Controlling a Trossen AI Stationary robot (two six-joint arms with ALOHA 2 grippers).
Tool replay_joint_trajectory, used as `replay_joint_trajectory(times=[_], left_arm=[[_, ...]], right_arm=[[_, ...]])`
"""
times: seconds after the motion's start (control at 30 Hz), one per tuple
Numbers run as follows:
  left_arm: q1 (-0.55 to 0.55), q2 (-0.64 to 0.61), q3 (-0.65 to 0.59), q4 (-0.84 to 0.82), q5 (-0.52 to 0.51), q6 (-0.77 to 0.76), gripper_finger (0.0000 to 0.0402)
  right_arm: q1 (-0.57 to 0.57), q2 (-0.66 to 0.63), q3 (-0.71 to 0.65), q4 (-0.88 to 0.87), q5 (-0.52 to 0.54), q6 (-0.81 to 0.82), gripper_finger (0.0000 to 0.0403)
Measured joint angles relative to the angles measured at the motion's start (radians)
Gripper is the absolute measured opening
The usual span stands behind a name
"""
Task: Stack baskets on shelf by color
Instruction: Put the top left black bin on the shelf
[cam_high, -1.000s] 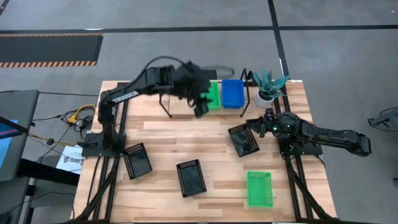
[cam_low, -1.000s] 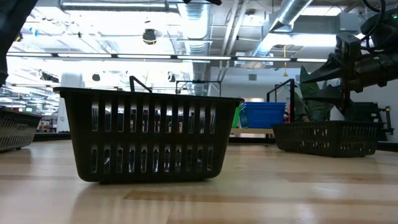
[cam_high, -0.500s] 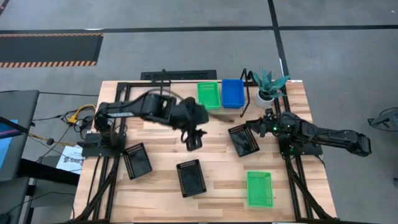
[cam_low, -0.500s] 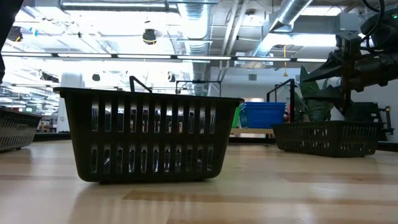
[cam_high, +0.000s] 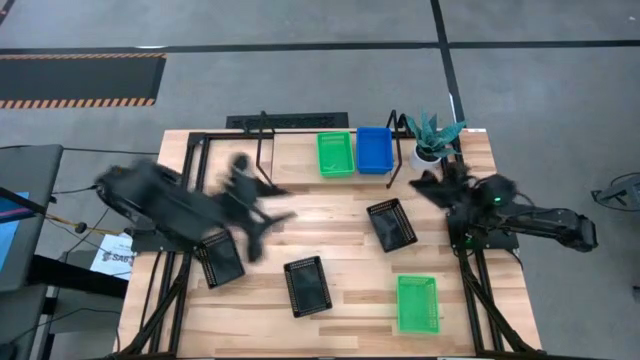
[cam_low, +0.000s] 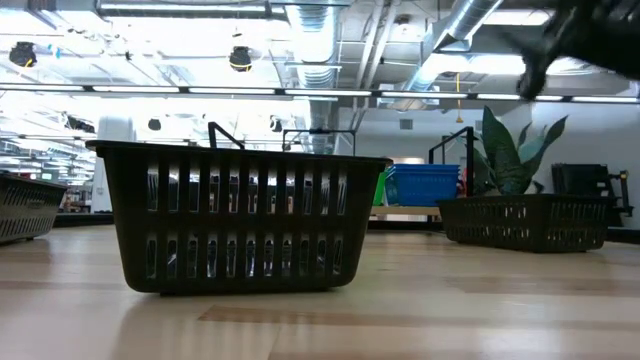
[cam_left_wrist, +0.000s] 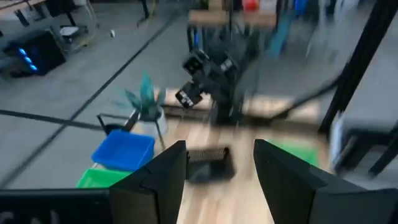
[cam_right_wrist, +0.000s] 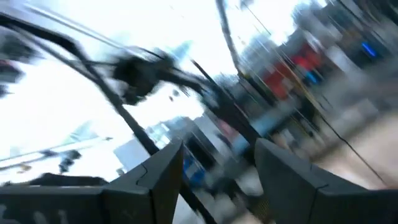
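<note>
Black motion blur smears the left gripper (cam_high: 262, 222), fingers apart and empty, high above the table; the right gripper (cam_high: 425, 186) gapes too.

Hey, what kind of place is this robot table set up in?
Most likely an industrial lab or workshop hall: exposed ducts and pipes run under a high ceiling with strip lights, the floor is bare grey concrete with hazard-striped marking, and other workstations show beyond the table.

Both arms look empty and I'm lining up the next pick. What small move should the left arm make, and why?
Probably lower the open, empty left gripper toward a black basket far below it: the shelf's green basket and blue basket are placed, no black.
</note>
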Motion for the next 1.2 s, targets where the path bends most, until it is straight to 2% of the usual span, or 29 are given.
replay_joint_trajectory(times=[0.2, 0.33, 0.47, 0.57, 0.67, 0.87, 1.0, 1.2], left_arm=[[-0.040, -0.196, 0.001, -0.018, -0.044, -0.084, 0.0178], [-0.135, -0.298, -0.042, -0.162, -0.227, -0.162, 0.0178], [-0.273, -0.380, -0.146, -0.333, -0.420, -0.375, 0.0178], [-0.371, -0.429, -0.284, -0.397, -0.515, -0.527, 0.0178], [-0.454, -0.485, -0.490, -0.397, -0.598, -0.641, 0.0178], [-0.549, -0.597, -0.882, -0.394, -0.733, -1.108, 0.0178], [-0.579, -0.632, -1.081, -0.329, -0.774, -1.385, 0.0178], [-0.584, -0.633, -1.245, -0.243, -0.767, -1.596, 0.0178]], right_arm=[[0.001, 0.000, 0.179, 0.024, -0.032, -0.140, 0.0224], [0.000, 0.000, 0.281, -0.030, -0.024, -0.215, 0.0224], [0.000, 0.000, 0.367, -0.124, -0.022, -0.237, 0.0224], [0.000, 0.000, 0.412, -0.180, -0.022, -0.237, 0.0224], [0.000, 0.001, 0.441, -0.201, -0.022, -0.237, 0.0224], [0.000, 0.000, 0.485, -0.207, -0.022, -0.280, 0.0224], [0.000, 0.000, 0.509, -0.279, -0.022, -0.328, 0.0224], [0.000, 0.000, 0.525, -0.505, -0.018, -0.365, 0.0224]])
